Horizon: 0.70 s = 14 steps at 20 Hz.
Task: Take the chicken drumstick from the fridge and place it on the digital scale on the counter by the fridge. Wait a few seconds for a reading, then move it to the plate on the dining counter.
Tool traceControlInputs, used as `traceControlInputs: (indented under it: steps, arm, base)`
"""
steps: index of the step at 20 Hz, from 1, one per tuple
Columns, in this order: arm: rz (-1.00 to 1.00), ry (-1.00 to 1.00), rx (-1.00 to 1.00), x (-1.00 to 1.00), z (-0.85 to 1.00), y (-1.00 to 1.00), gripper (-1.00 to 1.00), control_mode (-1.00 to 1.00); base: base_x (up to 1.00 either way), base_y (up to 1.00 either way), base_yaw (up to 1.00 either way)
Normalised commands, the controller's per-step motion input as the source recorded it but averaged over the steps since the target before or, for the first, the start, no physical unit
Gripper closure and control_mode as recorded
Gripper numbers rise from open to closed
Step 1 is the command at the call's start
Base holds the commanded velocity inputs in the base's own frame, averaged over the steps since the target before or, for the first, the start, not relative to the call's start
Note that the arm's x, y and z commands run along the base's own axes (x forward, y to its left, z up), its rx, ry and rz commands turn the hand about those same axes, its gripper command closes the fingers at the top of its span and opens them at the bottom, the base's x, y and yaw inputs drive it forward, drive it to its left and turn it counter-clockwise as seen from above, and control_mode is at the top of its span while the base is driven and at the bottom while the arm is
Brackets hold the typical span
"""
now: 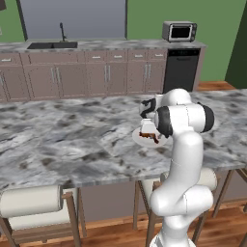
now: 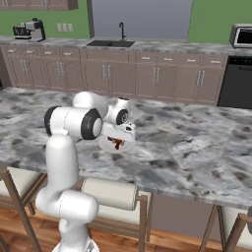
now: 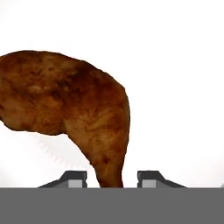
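Marbled dining counter (image 1: 72, 140), one plate (image 1: 137, 136), one chicken drumstick (image 3: 74, 109), pincer (image 3: 111, 177) released around it.

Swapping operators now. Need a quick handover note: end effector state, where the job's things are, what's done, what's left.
End effector: low over the plate, fingertips standing apart on either side of the drumstick's narrow end, a gap showing on each side. Looks like release under way.
Chicken drumstick: lying on the white plate, which sits on the dining counter.
Done: drumstick has reached the plate.
Left: open fully if needed, lift the end effector straight off, check the drumstick stays put.
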Motion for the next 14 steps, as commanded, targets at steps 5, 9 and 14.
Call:
traceControlInputs:
  steps: [5, 9, 14]
  arm:
    - [0.00, 0.02, -0.05, -0.04, 0.19, 0.00, -1.00, -1.00]
    - [0.00, 0.00, -0.01, -0.41, 0.24, 0.00, -1.00, -1.00]
    - [0.00, -0.03, 0.00, -0.97, 0.26, -0.04, -1.00, -1.00]
  base:
    - [0.00, 0.00, 0.00]
    - [0.00, 0.00, 0.00]
    - [0.00, 0.00, 0.00]
